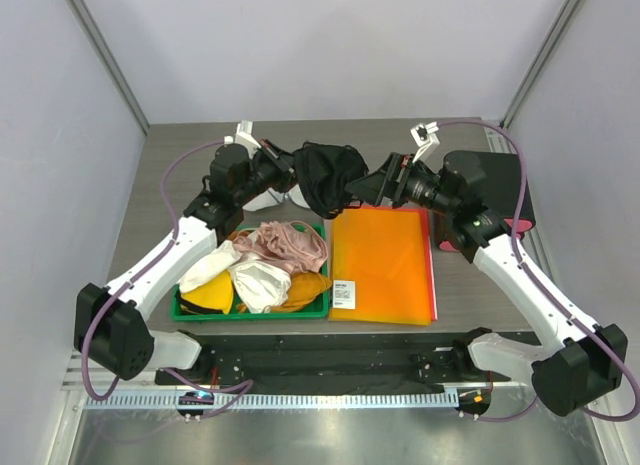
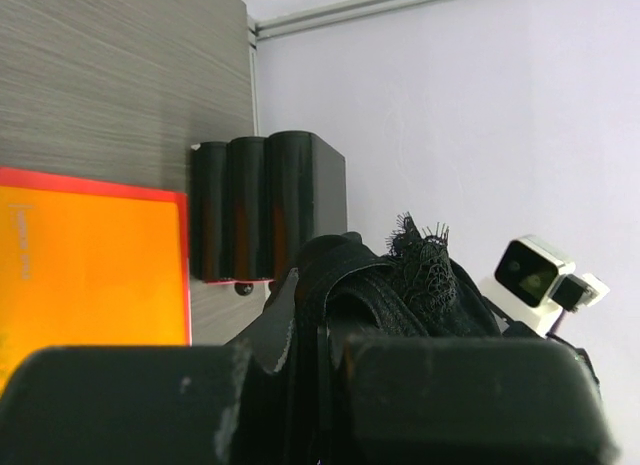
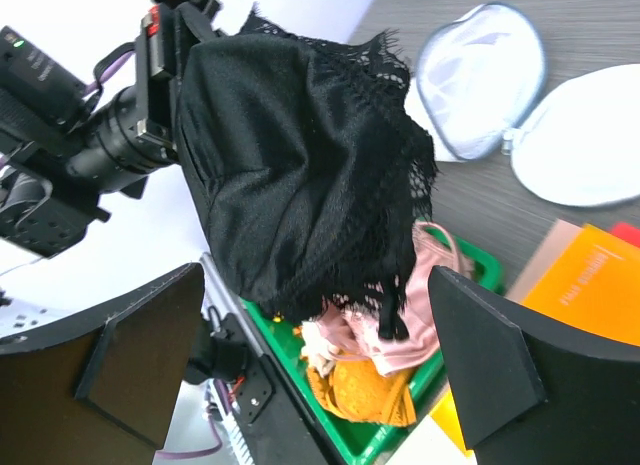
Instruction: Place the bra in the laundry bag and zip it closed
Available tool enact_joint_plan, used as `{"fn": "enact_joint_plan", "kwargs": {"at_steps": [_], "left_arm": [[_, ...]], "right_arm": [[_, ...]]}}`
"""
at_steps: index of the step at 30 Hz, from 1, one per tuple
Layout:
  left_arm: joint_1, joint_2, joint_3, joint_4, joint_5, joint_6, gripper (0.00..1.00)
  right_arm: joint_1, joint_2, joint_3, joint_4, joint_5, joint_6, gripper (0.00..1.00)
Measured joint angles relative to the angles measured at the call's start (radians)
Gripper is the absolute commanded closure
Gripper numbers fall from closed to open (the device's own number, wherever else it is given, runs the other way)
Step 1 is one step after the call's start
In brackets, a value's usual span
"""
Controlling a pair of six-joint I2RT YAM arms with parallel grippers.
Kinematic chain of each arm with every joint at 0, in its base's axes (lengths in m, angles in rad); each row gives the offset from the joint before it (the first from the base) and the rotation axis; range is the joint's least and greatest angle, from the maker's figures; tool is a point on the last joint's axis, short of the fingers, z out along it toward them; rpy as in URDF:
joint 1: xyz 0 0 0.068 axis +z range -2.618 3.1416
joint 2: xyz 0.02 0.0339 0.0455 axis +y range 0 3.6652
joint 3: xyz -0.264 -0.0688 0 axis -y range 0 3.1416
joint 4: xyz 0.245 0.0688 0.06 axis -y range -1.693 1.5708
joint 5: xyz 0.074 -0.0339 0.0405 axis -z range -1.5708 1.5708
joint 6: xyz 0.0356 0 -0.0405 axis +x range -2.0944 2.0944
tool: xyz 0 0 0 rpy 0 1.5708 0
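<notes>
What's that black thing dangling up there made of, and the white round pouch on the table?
The black bra looks like soft matte fabric, with frilly lace along its edge. The white laundry bag seems thin cloth or fine mesh, with a grey zipper rim; the weave is too small to tell.

Light was bright, even and diffuse from overhead; shadows were soft. The brushed metal ledge (image 1: 330, 435) showed a pale glare band. Left wrist foreground was out of focus. The bra (image 3: 300, 175) rendered near-flat black, lace edge sharp.
</notes>
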Motion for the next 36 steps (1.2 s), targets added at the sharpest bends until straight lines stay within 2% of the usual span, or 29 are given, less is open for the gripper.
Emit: {"fn": "enact_joint_plan", "kwargs": {"at_steps": [6, 17, 24, 29, 31, 32, 34, 35, 36], "left_arm": [[0.000, 0.007, 0.000, 0.003, 0.036, -0.023, 1.00], [0.000, 0.007, -0.013, 0.040, 0.083, -0.060, 1.00], [-0.005, 0.007, -0.038, 0.056, 0.099, -0.079, 1.00], [-0.010, 0.007, -0.038, 0.071, 0.108, -0.079, 1.00], [-0.010, 0.007, -0.038, 0.071, 0.108, -0.079, 1.00], [-0.010, 0.007, -0.038, 0.070, 0.109, -0.079, 1.00], [-0.010, 0.007, -0.038, 0.071, 0.111, -0.078, 1.00], [-0.010, 0.007, -0.038, 0.071, 0.113, -0.077, 0.95], [-0.010, 0.007, -0.038, 0.070, 0.117, -0.074, 0.89]], "right_arm": [[0.000, 0.014, -0.043, 0.086, -0.040, 0.035, 0.01], [0.000, 0.031, -0.114, 0.227, -0.078, 0.072, 0.09], [0.000, 0.052, -0.161, 0.380, -0.099, 0.154, 0.28], [0.000, 0.075, -0.193, 0.480, -0.105, 0.216, 0.34], [-0.001, 0.080, -0.202, 0.504, -0.105, 0.230, 0.42], [-0.001, 0.084, -0.206, 0.518, -0.105, 0.238, 0.52], [-0.002, 0.093, -0.210, 0.543, -0.105, 0.249, 0.64], [-0.002, 0.101, -0.211, 0.559, -0.104, 0.261, 0.76], [-0.002, 0.108, -0.213, 0.573, -0.102, 0.267, 0.80]]}}
